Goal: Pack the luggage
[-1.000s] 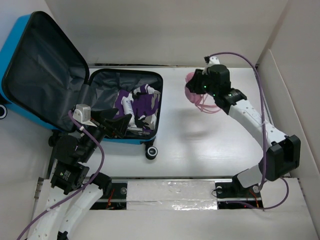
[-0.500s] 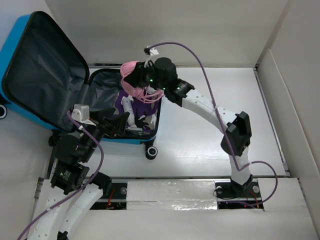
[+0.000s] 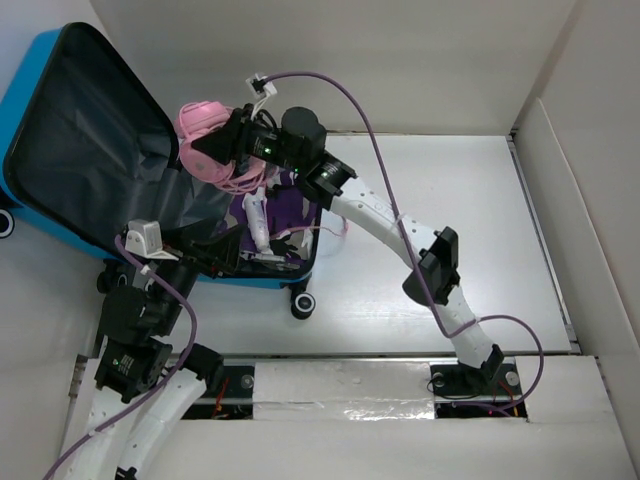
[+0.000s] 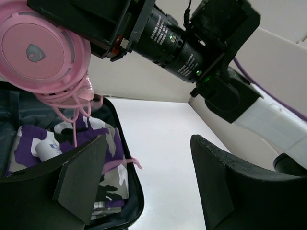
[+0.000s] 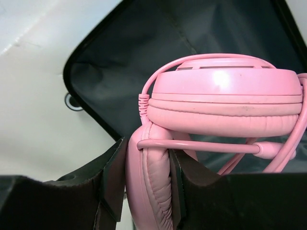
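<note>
The blue luggage (image 3: 22, 95) lies open at the left, its lid raised and its dark grey lining (image 5: 144, 52) showing. A purple camouflage cloth (image 3: 292, 212) and a white item lie in its base; the cloth also shows in the left wrist view (image 4: 108, 158). My right gripper (image 3: 215, 150) is shut on the pink headphones (image 3: 200, 125) and holds them in the air over the open case, in front of the lid. The headphones show in the left wrist view (image 4: 41, 50) and the right wrist view (image 5: 220, 105). My left gripper (image 3: 205, 250) is open and empty at the case's near rim.
White walls enclose the table on the back and right (image 3: 560, 140). A caster wheel (image 3: 303, 306) sticks out at the case's near corner. The pink headphone cable (image 4: 122, 163) hangs down over the cloth and the case's rim.
My right arm has swung left from the table's middle, carrying the pink headphones over the case and up to the lid. My left gripper has shifted slightly left.
</note>
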You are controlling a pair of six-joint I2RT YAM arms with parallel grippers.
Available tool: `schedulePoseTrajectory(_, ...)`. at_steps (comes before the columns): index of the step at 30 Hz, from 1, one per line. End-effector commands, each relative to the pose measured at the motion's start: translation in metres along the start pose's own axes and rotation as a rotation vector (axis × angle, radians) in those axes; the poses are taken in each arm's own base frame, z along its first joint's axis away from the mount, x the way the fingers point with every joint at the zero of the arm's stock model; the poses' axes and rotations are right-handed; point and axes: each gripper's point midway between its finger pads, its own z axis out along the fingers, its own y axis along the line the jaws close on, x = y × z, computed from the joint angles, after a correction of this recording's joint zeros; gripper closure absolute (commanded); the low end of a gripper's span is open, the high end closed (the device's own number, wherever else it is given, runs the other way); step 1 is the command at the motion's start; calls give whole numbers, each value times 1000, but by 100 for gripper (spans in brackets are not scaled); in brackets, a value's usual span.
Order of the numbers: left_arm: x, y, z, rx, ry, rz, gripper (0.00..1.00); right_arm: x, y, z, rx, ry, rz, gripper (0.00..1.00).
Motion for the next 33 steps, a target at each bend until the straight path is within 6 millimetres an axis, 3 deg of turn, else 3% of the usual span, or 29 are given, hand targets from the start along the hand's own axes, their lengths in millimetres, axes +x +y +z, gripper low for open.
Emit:
schedulePoseTrajectory(1, -27, -3, -6, -4, -101, -6, 32, -41, 30, 5, -128, -152, -4, 100)
schedulePoseTrajectory(4, -27, -3, -7, -7, -104, -6, 32, -1, -9, 18, -42, -85, 52, 98)
schedulePoseTrajectory(5, -27, -3, -7, -5, -104, -6, 32, 34, -36, 24, 12, -16, 80, 93)
schedulePoseTrajectory(6, -27, -4, -7, -2, -103, -6, 32, 49, -49, 26, 36, 15, 86, 82)
schedulePoseTrajectory(7, -26, -4, -7, 3, -101, -4, 32, 65, -56, 28, 63, 42, 91, 47)
schedulePoseTrajectory(8, -25, -5, -6, 6, -98, -6, 32, 86, -72, 27, 106, 94, 84, 31)
schedulePoseTrajectory(10, -23, -5, -5, 9, -91, -5, 32, 83, -75, 24, 145, 108, 55, 5)
schedulePoseTrajectory(11, -23, -5, -5, 10, -89, -4, 32, 76, -85, 19, 182, 104, 17, 0)
schedulePoseTrajectory(12, -22, -5, -4, 10, -86, -4, 32, 54, -74, 14, 194, 79, -12, 0)
schedulePoseTrajectory(13, -22, -5, -3, 9, -86, -4, 32, 51, -95, 4, 264, 83, -32, 0)
schedulePoseTrajectory(15, -21, -4, -2, 7, -82, -3, 32, 18, -94, -14, 316, 67, -87, 0)
schedulePoseTrajectory(16, -18, -9, -2, 34, -68, -2, 32, 17, -117, -28, 393, 82, -101, 0)
schedulePoseTrajectory(18, -17, -7, -1, 28, -66, -1, 32, 8, -133, -50, 461, 81, -129, 0)
schedulePoseTrajectory(19, -18, -8, -1, 33, -69, -1, 32, 17, -144, -76, 516, 103, -123, 0)
schedulePoseTrajectory(20, -17, -8, -1, 33, -65, -1, 32, 9, -159, -95, 549, 74, -103, 3)
schedulePoseTrajectory(21, -17, -8, -1, 33, -65, -3, 32, -8, -159, -102, 524, -5, -105, 7)
schedulePoseTrajectory(22, -16, -9, -1, 37, -63, -2, 32, -28, -148, -120, 513, -52, -103, 26)
schedulePoseTrajectory(23, -16, -9, -1, 37, -63, -2, 32, -7, -182, -150, 591, -33, -71, 39)
schedulePoseTrajectory(24, -16, -9, -1, 37, -63, -2, 32, -3, -191, -166, 628, -33, -60, 57)
schedulePoseTrajectory(25, -15, -9, 0, 39, -59, -2, 32, -1, -206, -186, 703, -46, -59, 85)
schedulePoseTrajectory(26, -15, -9, 0, 40, -57, -2, 32, -2, -210, -201, 736, -48, -64, 96)
schedulePoseTrajectory(29, -14, -9, 1, 42, -52, -1, 32, 65, -252, -253, 904, 124, -38, 100)
schedulePoseTrajectory(30, -14, -10, 1, 42, -52, -1, 32, 76, -259, -263, 943, 153, -36, 100)
schedulePoseTrajectory(32, -13, -9, 1, 41, -50, -1, 32, 97, -274, -288, 1049, 209, -38, 87)
schedulePoseTrajectory(33, -13, -9, 2, 42, -48, 0, 32, 109, -278, -296, 1067, 244, -30, 75)
